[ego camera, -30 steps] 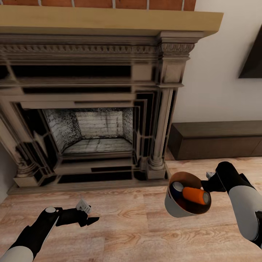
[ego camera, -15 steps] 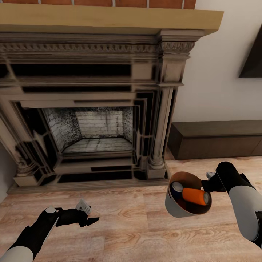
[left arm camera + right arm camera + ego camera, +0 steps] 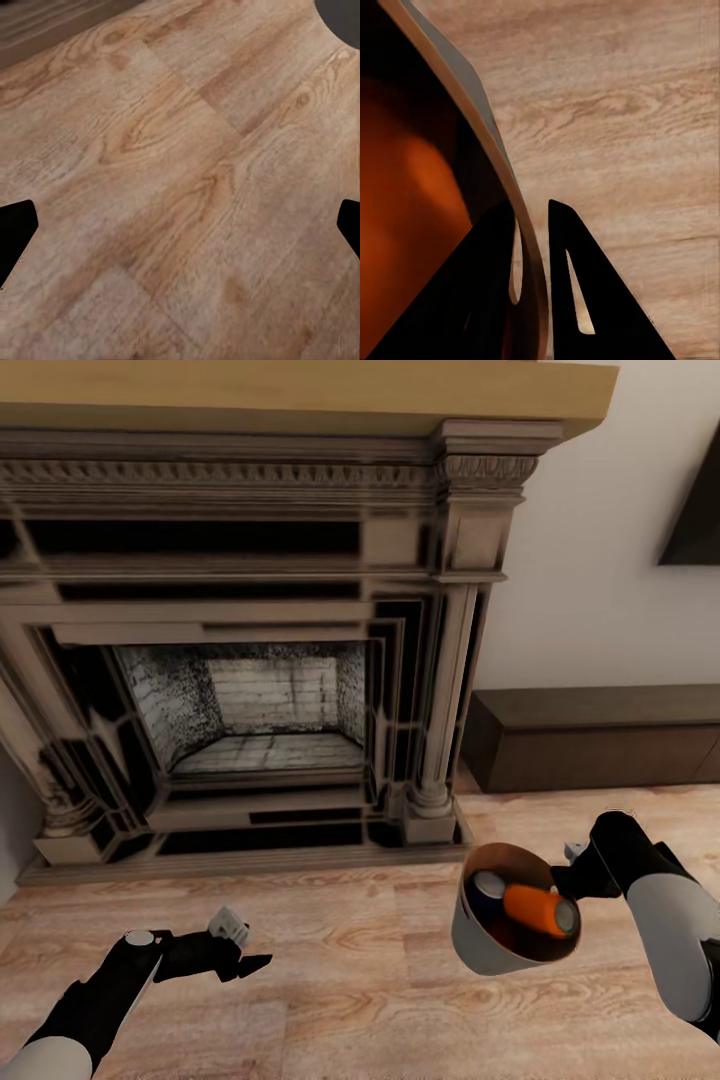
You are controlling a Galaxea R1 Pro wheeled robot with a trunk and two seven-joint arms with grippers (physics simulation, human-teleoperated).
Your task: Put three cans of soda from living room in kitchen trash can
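My right gripper (image 3: 562, 880) is shut on the rim of the tash can (image 3: 478, 942), a small grey bin with a coppery inside, and holds it tilted above the wood floor. An orange can of soda (image 3: 536, 909) lies across the bin's inside, and a dark blue one (image 3: 487, 887) stands beside it; whatever is under them is hidden. In the right wrist view the two dark fingers (image 3: 579, 264) clamp the bin's rim (image 3: 493, 142). Low at the left, my left gripper (image 3: 246, 951) hangs open over bare planks, its fingertips (image 3: 15, 226) wide apart.
This is the living room. An ornate stone fireplace (image 3: 250, 650) stands straight ahead under a wooden mantel. A low dark wood bench (image 3: 600, 735) runs along the white wall at the right, with a corner of a wall television (image 3: 695, 510) above it. Light plank floor (image 3: 360, 980) lies underfoot.
The whole picture has shifted slightly, so the camera has moved: the fireplace sits a little higher and the brick above the mantel has left the frame. Both grippers hold as before.
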